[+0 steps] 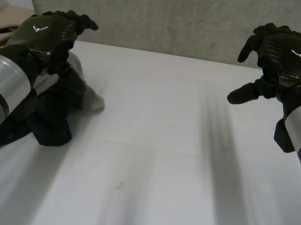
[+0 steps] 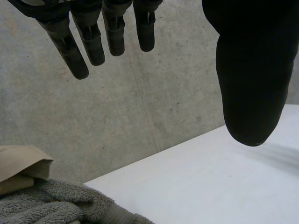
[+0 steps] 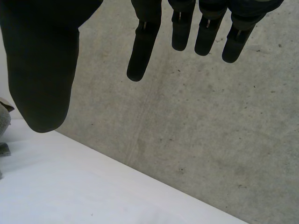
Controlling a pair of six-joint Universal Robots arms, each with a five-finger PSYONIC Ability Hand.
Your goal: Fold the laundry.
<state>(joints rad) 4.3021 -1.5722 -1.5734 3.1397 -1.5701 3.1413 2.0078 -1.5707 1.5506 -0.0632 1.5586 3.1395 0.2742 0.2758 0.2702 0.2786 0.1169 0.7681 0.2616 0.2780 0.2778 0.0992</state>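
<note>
Head view: the left hand (image 1: 42, 34) hovers over the laundry (image 1: 50, 122), a heap at the table's (image 1: 150, 147) left edge, likely poised to pick a piece. The right hand (image 1: 287, 54) hangs over bare table, well apart. Left wrist view: fingers (image 2: 70, 51) straight, thumb apart, holding nothing, with a grey towel (image 2: 46, 205) below. Right wrist view: fingers relaxed and empty, probably free to take a cloth's other side.
</note>
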